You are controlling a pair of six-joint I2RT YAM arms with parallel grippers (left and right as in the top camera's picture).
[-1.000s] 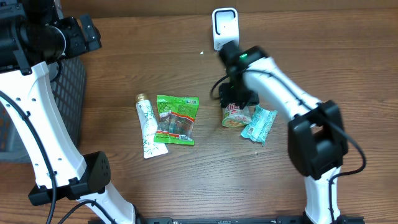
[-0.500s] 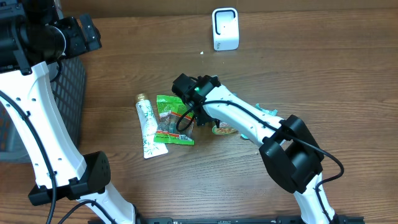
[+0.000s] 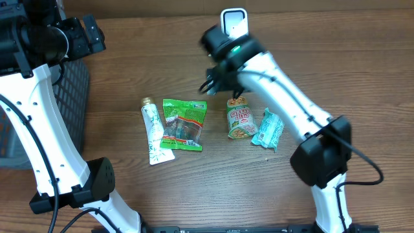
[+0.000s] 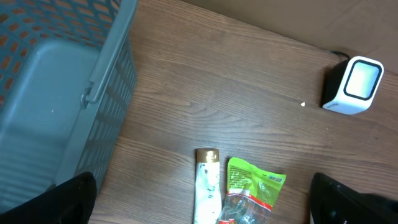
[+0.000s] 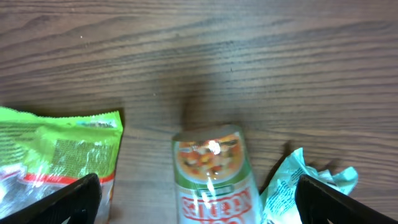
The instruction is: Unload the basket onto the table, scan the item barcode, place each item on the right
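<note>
Overhead: the noodle cup [image 3: 240, 120] is seen lying on the bench [image 3: 336, 58] right of centre, below the scanner [image 3: 233, 26]; left wrist: the left gripper [image 4: 202, 186] is spread apart, empty; right wrist: the right gripper [image 5: 199, 186] is spread apart, nothing clamped, the noodle cup at lower centre.

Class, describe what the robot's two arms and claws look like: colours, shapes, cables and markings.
The left arm and right arm are smooth white tubular links joined by chunky black joints. A small green light glows near the right wrist, with a thin black cable looping beside it. The claw fingertips are black.
</note>
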